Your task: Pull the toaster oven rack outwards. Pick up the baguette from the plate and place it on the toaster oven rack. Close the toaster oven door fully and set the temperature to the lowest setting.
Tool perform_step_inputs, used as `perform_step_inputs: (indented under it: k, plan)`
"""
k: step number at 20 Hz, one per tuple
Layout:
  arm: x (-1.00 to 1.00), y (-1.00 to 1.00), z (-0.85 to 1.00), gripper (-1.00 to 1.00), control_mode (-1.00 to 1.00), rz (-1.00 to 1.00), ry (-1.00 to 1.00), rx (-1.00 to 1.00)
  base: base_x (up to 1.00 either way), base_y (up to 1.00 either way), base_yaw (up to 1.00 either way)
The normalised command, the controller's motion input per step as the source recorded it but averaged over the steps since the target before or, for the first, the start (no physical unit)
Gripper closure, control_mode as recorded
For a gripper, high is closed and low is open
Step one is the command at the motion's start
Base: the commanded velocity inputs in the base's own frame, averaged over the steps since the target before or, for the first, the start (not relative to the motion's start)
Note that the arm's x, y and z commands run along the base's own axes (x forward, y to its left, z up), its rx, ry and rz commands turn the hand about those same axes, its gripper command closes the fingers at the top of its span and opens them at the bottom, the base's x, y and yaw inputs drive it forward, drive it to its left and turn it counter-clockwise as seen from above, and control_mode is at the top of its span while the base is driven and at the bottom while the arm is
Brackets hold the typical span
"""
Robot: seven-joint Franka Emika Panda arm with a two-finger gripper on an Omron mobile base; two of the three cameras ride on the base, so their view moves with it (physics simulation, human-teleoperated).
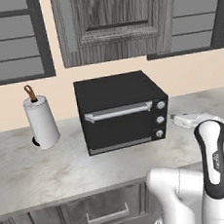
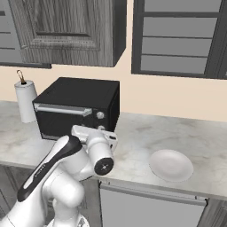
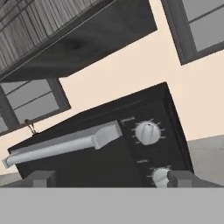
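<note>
Two fingers (image 3: 42, 178) of my gripper (image 3: 111, 179) stand wide apart, holding nothing, near the toaster oven (image 1: 121, 110) with its door (image 1: 120, 125) shut on the table (image 1: 31, 166); white plate (image 2: 171, 165) lies right.

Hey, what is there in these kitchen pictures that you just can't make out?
- Rack: behind the shut door of the toaster oven, in every view.
- Third knob: hand view, below the bottom edge.
- Plate: looks bare in the right base view; left base view, the arm covers that spot.
- Gripper: hand view, just the fingertips, set wide apart.
</note>
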Motion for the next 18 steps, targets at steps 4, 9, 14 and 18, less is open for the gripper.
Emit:
perform_step_inputs:
  k: [4,9,14,18]
  plan:
    - [0.0,0.07,0.0,-1.0,-1.0,-0.11,0.0,0.07,0.0,0.0,0.0]
    - [0.0,0.0,0.01,-1.0,-1.0,-0.39,0.03,0.17,0.0,0.0,0.0]
    - [-0.19,-0.01,0.05,-1.0,-1.0,-0.43,0.03,0.23,0.0,0.0,0.0]
    - [-0.54,0.0,0.13,-1.0,-1.0,-0.47,0.0,0.26,0.0,0.0,0.0]
